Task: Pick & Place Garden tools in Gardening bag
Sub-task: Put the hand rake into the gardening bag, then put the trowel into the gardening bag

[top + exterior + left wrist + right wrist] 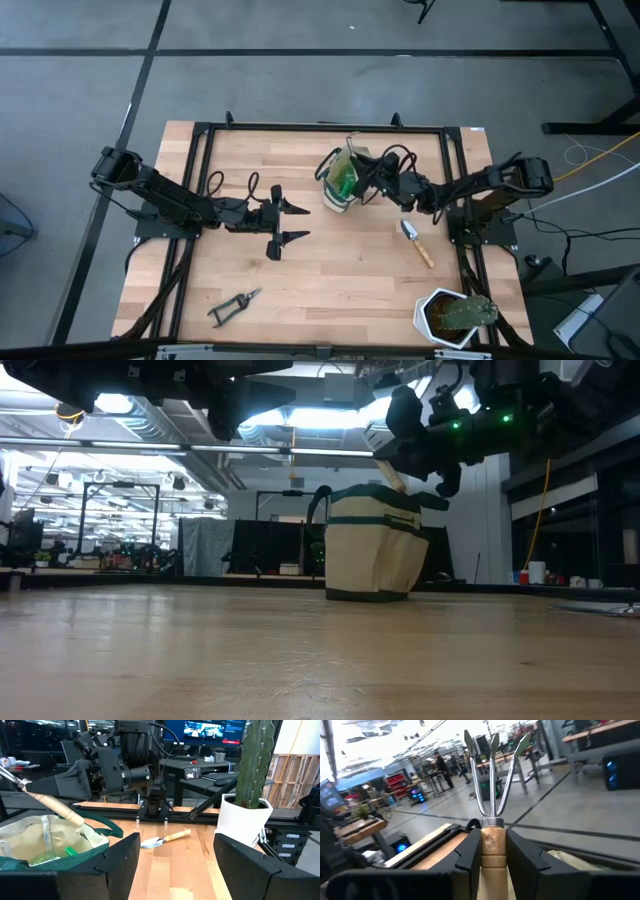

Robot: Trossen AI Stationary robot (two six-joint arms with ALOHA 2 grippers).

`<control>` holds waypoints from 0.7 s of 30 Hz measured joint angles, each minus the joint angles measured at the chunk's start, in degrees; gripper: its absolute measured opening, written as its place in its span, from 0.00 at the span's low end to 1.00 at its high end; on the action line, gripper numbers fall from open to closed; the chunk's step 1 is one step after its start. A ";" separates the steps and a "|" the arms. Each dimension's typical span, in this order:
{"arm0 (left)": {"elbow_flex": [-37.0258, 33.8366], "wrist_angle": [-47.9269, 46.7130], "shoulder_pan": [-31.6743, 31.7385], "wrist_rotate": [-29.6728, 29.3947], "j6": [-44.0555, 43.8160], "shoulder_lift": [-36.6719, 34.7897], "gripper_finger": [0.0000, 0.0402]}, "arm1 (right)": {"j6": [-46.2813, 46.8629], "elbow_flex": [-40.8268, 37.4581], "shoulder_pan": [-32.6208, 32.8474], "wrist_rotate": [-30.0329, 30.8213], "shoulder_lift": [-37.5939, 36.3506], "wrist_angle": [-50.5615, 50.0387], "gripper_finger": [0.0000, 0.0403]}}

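A wooden table seen from above held a gardening bag near the far middle, with something green, probably the spray bottle, already inside it. The right gripper hovered just beside the bag's right rim, its fingers clamped on the wooden handle of a three-pronged hand cultivator. The right wrist view showed this best: the steel prongs fanned out ahead of the jaws, with the handle running straight back between them. From the left wrist view, the handle slanted down toward the bag's open mouth, so the tool's long axis pointed handle-first into the bag, which lay directly below and slightly left of the jaws; lowering and releasing looked like the likely next move. The left gripper waited near the table's middle, well left of the bag, its fingers spread wide and empty. A hand trowel lay flat on the table near the right arm, and pruning shears lay at the near left, closer to the left arm. A white pot with a cactus stood at the near right corner. The low view showed the bag and the arms overhead, and part of the trowel lying on the table.
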 joint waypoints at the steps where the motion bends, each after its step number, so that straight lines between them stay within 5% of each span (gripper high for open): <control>1: 0.00 0.00 -0.01 0.00 0.00 0.00 0.62 | 0.81 0.00 -0.32 -0.96 0.00 -0.23 0.21; 21: 0.00 0.00 -0.02 0.00 0.00 0.00 0.62 | 1.95 0.00 -1.85 -6.21 0.00 -2.17 0.52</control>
